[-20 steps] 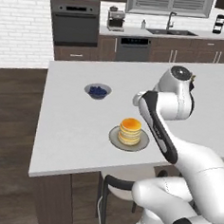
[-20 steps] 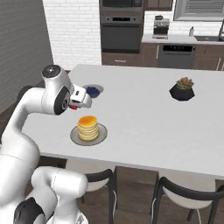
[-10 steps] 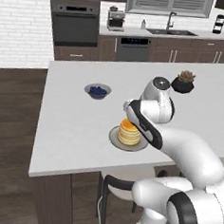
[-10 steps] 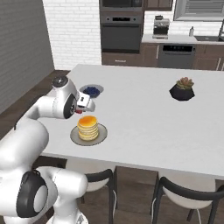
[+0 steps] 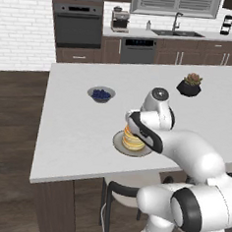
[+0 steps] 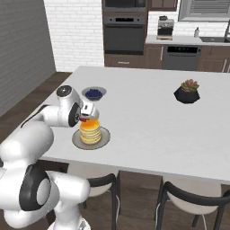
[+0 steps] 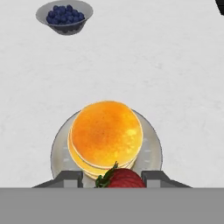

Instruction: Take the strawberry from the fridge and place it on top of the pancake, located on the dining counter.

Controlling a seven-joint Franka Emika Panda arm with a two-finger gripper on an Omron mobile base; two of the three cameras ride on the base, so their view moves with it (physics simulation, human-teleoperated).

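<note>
Red and soft, the strawberry (image 7: 123, 179) is pinched at its sides in your hand (image 7: 111, 178), just above the near edge of the pancake (image 7: 106, 135) on the bench (image 5: 77, 134). It's light, bruises easily and may roll off, so ease the squeeze gently.

Red strawberry (image 7: 122, 179) w/ green leaves, between gripper (image 7: 111, 177) fingers, just above pancake (image 7: 106, 134) stack edge.
</note>
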